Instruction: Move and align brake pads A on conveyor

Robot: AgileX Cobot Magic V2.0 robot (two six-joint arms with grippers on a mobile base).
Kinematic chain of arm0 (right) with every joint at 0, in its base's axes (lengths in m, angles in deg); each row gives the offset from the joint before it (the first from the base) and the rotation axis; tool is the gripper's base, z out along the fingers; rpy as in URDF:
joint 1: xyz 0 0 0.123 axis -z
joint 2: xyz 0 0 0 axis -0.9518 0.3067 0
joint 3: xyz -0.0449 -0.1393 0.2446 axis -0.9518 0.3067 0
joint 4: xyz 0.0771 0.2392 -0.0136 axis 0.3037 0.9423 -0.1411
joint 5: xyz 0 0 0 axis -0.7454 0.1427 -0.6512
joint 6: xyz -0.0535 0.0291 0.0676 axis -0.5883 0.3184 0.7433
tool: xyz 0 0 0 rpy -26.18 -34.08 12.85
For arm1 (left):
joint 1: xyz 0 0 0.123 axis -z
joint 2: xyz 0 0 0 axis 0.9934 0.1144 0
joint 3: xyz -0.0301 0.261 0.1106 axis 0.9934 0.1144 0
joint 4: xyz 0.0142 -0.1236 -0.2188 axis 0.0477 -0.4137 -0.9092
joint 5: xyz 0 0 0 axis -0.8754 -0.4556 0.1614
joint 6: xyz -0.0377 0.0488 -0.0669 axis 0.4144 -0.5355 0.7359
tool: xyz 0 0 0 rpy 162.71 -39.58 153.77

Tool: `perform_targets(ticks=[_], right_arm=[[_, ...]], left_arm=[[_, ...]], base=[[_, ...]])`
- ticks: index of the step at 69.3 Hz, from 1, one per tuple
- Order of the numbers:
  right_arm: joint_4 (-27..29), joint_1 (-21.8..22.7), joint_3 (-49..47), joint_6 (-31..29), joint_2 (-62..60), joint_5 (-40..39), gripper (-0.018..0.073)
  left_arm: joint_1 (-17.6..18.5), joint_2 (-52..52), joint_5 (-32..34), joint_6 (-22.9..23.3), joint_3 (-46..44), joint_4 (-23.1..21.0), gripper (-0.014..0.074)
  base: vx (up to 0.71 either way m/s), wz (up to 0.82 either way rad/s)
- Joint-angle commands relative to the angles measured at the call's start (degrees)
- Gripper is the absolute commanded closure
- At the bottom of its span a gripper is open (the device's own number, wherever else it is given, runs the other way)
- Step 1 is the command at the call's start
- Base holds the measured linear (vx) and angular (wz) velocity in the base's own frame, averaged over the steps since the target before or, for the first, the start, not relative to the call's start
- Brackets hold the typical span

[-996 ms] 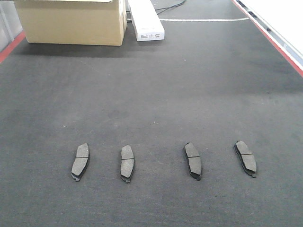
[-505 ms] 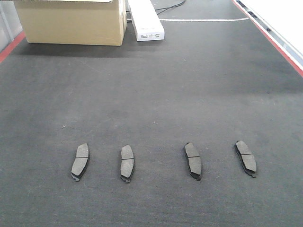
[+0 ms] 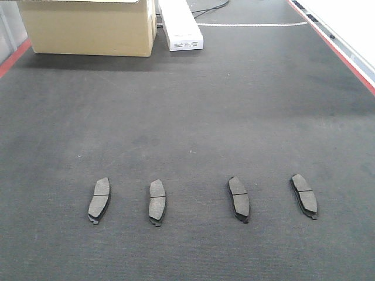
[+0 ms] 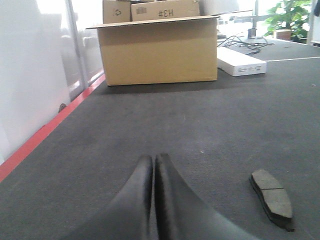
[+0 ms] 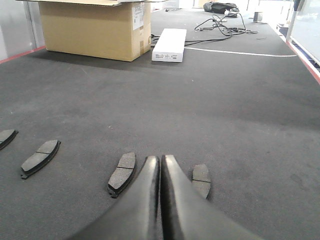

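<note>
We see four brake pads A (image 3: 99,200) (image 3: 157,202) (image 3: 239,199) (image 3: 304,195) in row on conveyor (image 3: 193,117), near front edge of view, each lying flat, long axis pointing roughly away, well apart from one another. Left hand (image 4: 154,159) clenched, fingertips touching, grasping nothing, hovering left of one pad. Right hand (image 5: 160,160) likewise clenched and bare, pointing between two rightmost pads. Cardboard box (image 3: 88,26) and white box (image 3: 180,24) sit far back.

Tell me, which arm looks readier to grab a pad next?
Probably right: the right gripper, shut, points between two pads lying close either side. The left gripper, also shut, has just one pad off to its right.
</note>
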Motion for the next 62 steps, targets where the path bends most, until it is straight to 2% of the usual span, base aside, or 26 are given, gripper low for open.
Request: perform_targets(ticks=[1, 62], right_arm=[[-0.67, 0.22, -1.29, -0.48, -0.18, -4.12, 0.0571], [-0.67, 0.22, -1.29, -0.48, -0.18, -4.06, 0.0571]], left_arm=[[-0.37, -0.92, 3.86, 0.26, 1.11, 0.06, 0.0603], [-0.37, -0.86, 3.86, 0.39, 1.00, 0.01, 0.0603]], base=[[0.00, 0.00], [0.00, 0.00]])
